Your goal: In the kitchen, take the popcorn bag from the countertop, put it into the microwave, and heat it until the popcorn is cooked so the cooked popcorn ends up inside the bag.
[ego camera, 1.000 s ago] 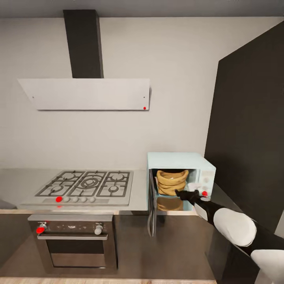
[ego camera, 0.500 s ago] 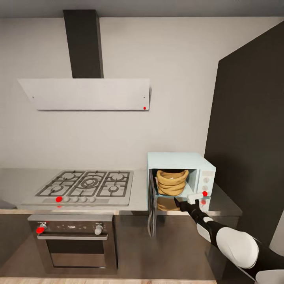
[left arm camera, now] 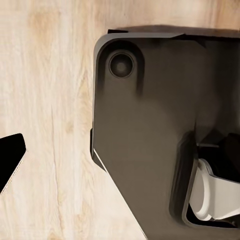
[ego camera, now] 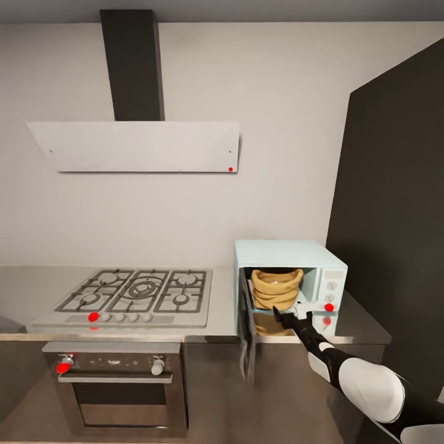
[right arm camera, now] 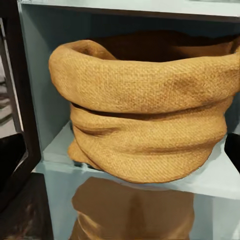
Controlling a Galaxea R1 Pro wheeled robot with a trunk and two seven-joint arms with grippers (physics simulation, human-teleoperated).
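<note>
Bag: the popcorn bag (ego camera: 276,288) sits upright inside the microwave (ego camera: 290,286), slumped on the oven floor with its rolled rim up. From the right wrist it stands right at the front lip, so it may not be clear of the door's path.
Popcorn: you cannot see into the bag from here, so do not assume anything about the kernels.
Door: the microwave door (ego camera: 248,336) hangs wide open, swung out toward 6 o'clock from a hinge on the oven's 9 o'clock side, edge-on to you.
Right gripper: the right gripper (ego camera: 285,317) hangs just in front of the oven mouth, at about 5 o'clock of the bag and apart from it. You cannot tell from these views how far its jaws stand apart (nothing is seen between them).
Left gripper: one dark fingertip of the left gripper (left arm camera: 9,156) shows over the wooden floor (left arm camera: 50,125) beside the robot's base (left arm camera: 150,130); its jaw state cannot be told.
Step in hand: judging by the layout, loading is done and closing the door is next.
How to do it well: swing your right arm around to the door's outer face toward 7 o'clock, then push along its arc, not straight in.
Watch: keep the gripper off the knobs (ego camera: 332,285) and the red light (ego camera: 328,307) at 3 o'clock of the opening until the door is shut.
</note>
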